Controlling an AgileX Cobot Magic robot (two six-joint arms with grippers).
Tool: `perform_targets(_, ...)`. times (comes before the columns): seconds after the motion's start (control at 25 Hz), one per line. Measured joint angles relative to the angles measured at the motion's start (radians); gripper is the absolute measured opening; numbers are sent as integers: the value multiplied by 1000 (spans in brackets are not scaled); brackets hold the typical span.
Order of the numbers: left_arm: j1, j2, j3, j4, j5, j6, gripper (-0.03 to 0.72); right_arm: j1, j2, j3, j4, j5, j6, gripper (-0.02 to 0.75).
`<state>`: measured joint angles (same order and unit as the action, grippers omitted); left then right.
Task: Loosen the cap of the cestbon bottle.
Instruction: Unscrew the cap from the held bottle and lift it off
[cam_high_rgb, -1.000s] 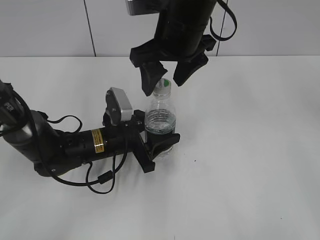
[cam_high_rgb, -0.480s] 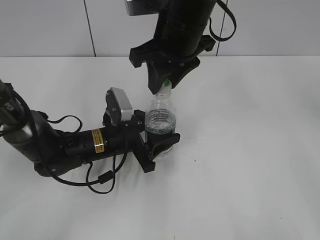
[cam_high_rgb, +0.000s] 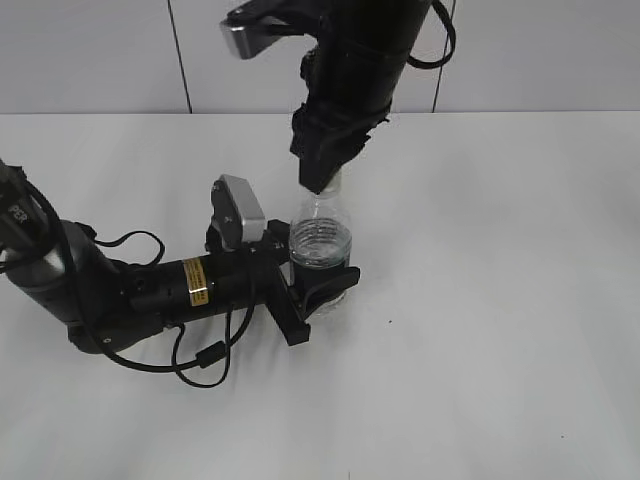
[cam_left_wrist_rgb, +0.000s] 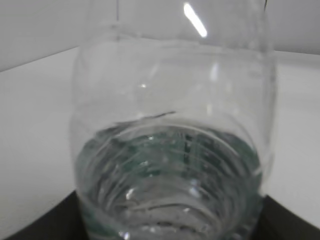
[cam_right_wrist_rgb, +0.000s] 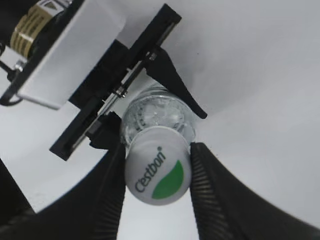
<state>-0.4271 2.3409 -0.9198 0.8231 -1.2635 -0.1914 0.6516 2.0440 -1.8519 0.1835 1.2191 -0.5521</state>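
Note:
The cestbon bottle (cam_high_rgb: 321, 243), clear plastic, stands upright on the white table. My left gripper (cam_high_rgb: 318, 285) is shut on its lower body; the bottle (cam_left_wrist_rgb: 170, 150) fills the left wrist view. My right gripper (cam_high_rgb: 322, 178) comes down from above and is shut on the cap, which it hides in the exterior view. In the right wrist view the white cap (cam_right_wrist_rgb: 157, 172) with its green leaf mark sits clamped between the two ribbed black fingers of the right gripper (cam_right_wrist_rgb: 158, 175), with the bottle's shoulders (cam_right_wrist_rgb: 155, 114) below it.
The left arm (cam_high_rgb: 150, 290) lies low across the table (cam_high_rgb: 500, 300) from the left edge, with its white wrist camera block (cam_high_rgb: 240, 212) beside the bottle. A grey panelled wall (cam_high_rgb: 100, 50) stands behind the table.
My right gripper went from open around the cap to shut on it, and its wrist has turned, so the fingers now stand one behind the other. The left gripper and bottle stayed put.

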Motion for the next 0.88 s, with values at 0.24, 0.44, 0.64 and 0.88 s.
perform_targets(0.24, 0, 0, 0, 0, 0, -1, 400, 0, -2, -1, 3, -1, -435, 297)
perform_targets(0.44, 0, 0, 0, 0, 1, -1, 400, 0, -4, -1, 10, -1, -780, 297)
perform_targets(0.64, 0, 0, 0, 0, 1, -3, 400, 0, -8, -1, 12, -1, -947, 297)
perform_targets(0.88, 0, 0, 0, 2, 1, -3, 400, 0, -69, 0, 11, 0, -940, 296)
